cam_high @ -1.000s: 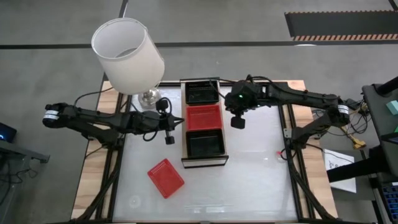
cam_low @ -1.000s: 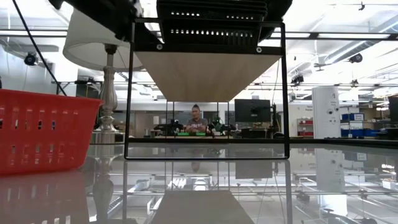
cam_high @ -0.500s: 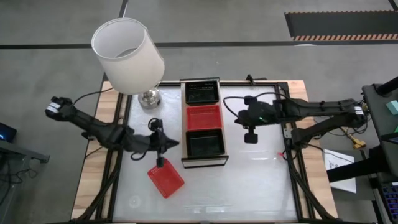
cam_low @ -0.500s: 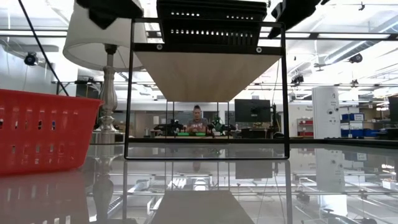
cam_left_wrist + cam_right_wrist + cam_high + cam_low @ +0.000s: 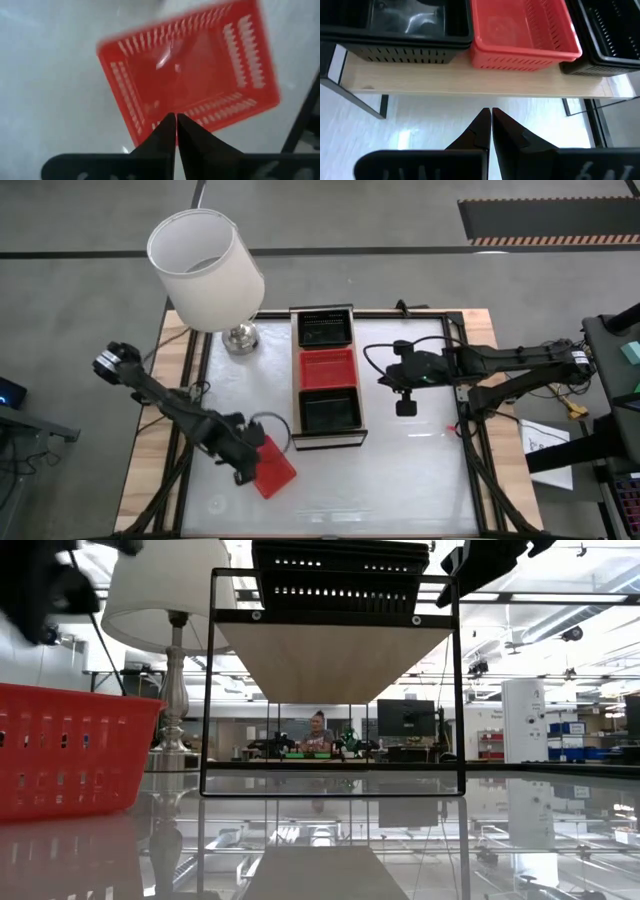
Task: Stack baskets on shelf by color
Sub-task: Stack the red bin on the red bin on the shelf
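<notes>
L gripper [image 5: 175,131] is seen w/ fingertips pressed together, nothing held between them; it is positioned above the loose red basket [image 5: 268,468], at that basket's near-left edge in the high view. The closed tips are aimed at one long wall of the basket in the wrist view, so an approach for pickup is judged likely; fingers would need to be spread before the wall can be straddled. The loose red basket [image 5: 187,75] is lying flat on the white tabletop [image 5: 420,470], rotated diagonally, well apart from the shelf [image 5: 326,438], probably why the L arm is angled to match.

R gripper [image 5: 491,127] is also shut on nothing, held over bare table beside the shelf's right side, clear of the baskets; it is judged to be waiting out of the L arm's way.

On the shelf [image 5: 480,82] three spots are filled in a row: black basket [image 5: 325,329] at the far end, red basket [image 5: 329,369] in the middle, black basket [image 5: 331,411] at the near end. The loose red one is judged to belong on the middle red basket [image 5: 522,32] to match color.

A lamp [image 5: 205,265] is standing at the far-left table corner, near the L arm's path; a lift should be kept low and clear of it.
</notes>
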You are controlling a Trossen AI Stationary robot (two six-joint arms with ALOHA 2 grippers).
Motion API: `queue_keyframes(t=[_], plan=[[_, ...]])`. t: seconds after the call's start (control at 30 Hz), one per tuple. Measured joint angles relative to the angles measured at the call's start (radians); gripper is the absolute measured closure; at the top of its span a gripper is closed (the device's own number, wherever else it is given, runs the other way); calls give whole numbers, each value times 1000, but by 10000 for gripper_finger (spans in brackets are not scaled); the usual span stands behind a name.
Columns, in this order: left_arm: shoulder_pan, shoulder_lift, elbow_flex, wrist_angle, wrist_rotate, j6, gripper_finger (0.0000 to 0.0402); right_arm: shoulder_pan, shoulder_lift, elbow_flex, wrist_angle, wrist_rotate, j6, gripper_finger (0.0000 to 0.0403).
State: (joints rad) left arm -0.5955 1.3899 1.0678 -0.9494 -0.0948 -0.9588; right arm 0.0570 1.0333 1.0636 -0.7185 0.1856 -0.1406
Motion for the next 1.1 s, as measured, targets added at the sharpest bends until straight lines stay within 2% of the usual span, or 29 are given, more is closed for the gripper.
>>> queue_keyframes(t=[0.23,0.57,0.7,0.97,1.1], plan=[[-1,96,1,-55,92,-83,402,0,3,-6,8,0,-14,394],[-1,82,-8,-113,28,-12,394,0,3,-6,20,0,-13,394],[0,82,-19,-114,8,-4,358,0,3,-10,21,0,-3,394],[0,82,-42,-105,-5,-30,247,0,3,-24,20,-1,17,394],[0,82,-65,-100,-19,-46,219,0,3,-34,22,0,17,394]])
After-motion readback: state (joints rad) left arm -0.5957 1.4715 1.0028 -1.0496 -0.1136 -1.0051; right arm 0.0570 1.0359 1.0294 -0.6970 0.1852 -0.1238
